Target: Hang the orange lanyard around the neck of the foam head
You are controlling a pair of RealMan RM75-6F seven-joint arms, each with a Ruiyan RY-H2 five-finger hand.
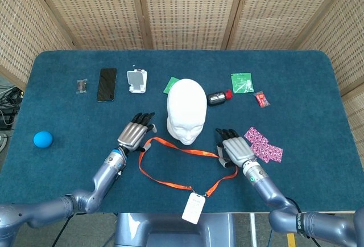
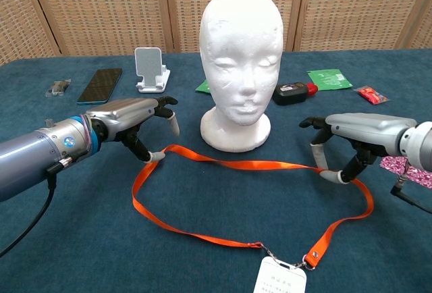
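Chest view: right hand pinching orange lanyard, left hand's spread fingers at it.

the white badge card point(image 2: 279, 279) at the end of the orange lanyard point(image 2: 237, 165), before the foam head point(image 2: 240, 57), bears faint print too small to read.

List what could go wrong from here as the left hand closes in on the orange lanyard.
The orange ribbon lanyard lies flat on the blue cloth table, so the left hand may fail to pinch it. The white foam head stands loose nearby and could topple. The white badge card overhangs the table edge and may drag.
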